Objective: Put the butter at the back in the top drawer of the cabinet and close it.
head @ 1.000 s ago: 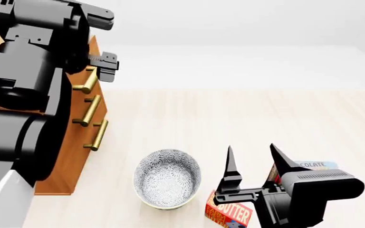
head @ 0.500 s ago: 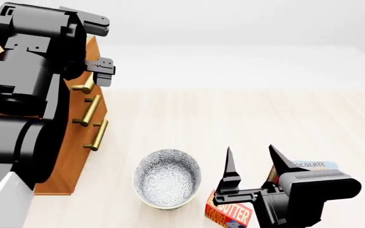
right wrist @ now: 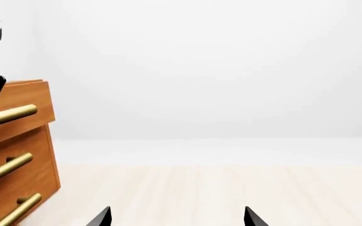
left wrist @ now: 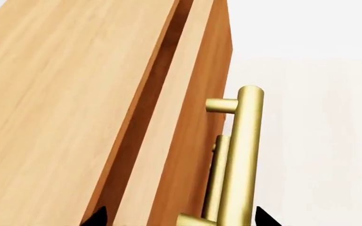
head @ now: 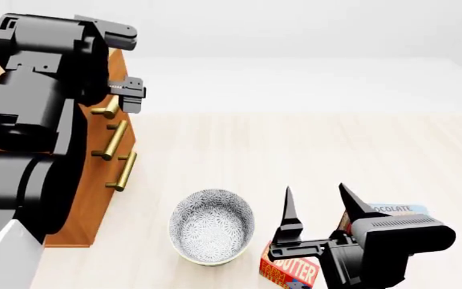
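The cabinet (head: 94, 192) stands at the left of the head view, its three brass handles facing right. Its top drawer (left wrist: 187, 108) stands a crack out from the cabinet top. My left gripper (left wrist: 179, 217) is open, its fingertips either side of the drawer front and the top handle (left wrist: 241, 160), not closed on it. A butter box (head: 289, 272) lies at the bottom edge, partly hidden by my right arm. My right gripper (head: 319, 205) hangs above it, open and empty, pointing toward the back.
A patterned white bowl (head: 212, 226) sits between the cabinet and the butter. A chocolate pudding box (head: 396, 209) pokes out behind my right arm. Pale wooden floor (head: 311, 150) stretches to the right and back.
My left gripper has shifted slightly left and closer to the top drawer's handle. The right arm, butter and bowl have hardly moved.
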Robot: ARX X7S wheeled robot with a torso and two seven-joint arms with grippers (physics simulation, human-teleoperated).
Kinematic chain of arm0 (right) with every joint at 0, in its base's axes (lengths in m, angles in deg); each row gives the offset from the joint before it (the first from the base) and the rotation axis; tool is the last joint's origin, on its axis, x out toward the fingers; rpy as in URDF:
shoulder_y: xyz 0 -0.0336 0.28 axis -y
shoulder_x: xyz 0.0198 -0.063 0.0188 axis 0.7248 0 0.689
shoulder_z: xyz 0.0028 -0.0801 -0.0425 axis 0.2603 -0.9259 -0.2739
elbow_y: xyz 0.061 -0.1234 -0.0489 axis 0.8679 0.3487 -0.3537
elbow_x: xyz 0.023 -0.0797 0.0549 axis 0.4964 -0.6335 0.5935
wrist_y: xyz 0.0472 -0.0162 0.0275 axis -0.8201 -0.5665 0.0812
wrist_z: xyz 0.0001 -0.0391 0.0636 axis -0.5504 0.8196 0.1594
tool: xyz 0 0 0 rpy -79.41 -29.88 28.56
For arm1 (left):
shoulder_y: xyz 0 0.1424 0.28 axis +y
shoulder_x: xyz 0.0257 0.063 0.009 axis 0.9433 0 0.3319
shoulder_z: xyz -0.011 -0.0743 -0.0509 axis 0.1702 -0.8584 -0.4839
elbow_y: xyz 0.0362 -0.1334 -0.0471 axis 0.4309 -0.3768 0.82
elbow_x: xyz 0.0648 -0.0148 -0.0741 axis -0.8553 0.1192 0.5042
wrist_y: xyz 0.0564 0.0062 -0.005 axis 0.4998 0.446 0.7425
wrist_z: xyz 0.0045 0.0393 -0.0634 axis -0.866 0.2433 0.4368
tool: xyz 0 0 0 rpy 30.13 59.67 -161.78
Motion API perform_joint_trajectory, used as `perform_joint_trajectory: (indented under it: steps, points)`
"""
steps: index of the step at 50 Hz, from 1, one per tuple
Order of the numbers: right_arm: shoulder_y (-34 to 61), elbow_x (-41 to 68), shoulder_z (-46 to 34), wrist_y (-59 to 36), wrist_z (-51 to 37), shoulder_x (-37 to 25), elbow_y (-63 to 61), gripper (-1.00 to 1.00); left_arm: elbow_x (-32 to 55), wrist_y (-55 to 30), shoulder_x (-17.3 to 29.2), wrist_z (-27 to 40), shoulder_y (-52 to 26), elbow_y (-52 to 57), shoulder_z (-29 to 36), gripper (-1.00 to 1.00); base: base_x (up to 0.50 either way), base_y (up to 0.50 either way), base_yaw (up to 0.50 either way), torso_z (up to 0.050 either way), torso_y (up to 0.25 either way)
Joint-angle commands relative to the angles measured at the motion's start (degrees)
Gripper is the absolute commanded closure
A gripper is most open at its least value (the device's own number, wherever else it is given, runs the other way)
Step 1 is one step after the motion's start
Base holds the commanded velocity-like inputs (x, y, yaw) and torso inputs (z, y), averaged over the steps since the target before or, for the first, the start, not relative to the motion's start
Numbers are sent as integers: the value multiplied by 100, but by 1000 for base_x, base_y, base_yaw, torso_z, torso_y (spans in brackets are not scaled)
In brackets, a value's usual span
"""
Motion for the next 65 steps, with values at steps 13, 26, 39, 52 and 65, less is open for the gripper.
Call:
perform_joint_trajectory:
  steps: [13, 26, 39, 52, 65]
  points:
    - [25, 3, -64, -11, -57, -28, -3, -100, -50, 57, 76, 75, 246, -37, -117, -100, 0, 0, 0, 0, 0]
    - [52, -5, -125, -44, -106, -30, -25, -100, -24, 12, 66, -42, 343, -37, -251, -100, 0, 0, 0, 0, 0]
    - [46, 11, -144, -70, -154, -63, -100, -100, 46, -345, -7, -194, 266, -37, -1050, -100, 0, 0, 0, 0, 0]
    - [14, 24, -144, -13, -159, -96, -106, -100, -38, -423, -165, -269, 216, -37, -1286, -100, 0, 0, 0, 0, 0]
    - [-34, 74, -115, 5, -185, -151, -183, -100, 413, -416, -381, -326, 133, -37, -860, -100, 0, 0, 0, 0, 0]
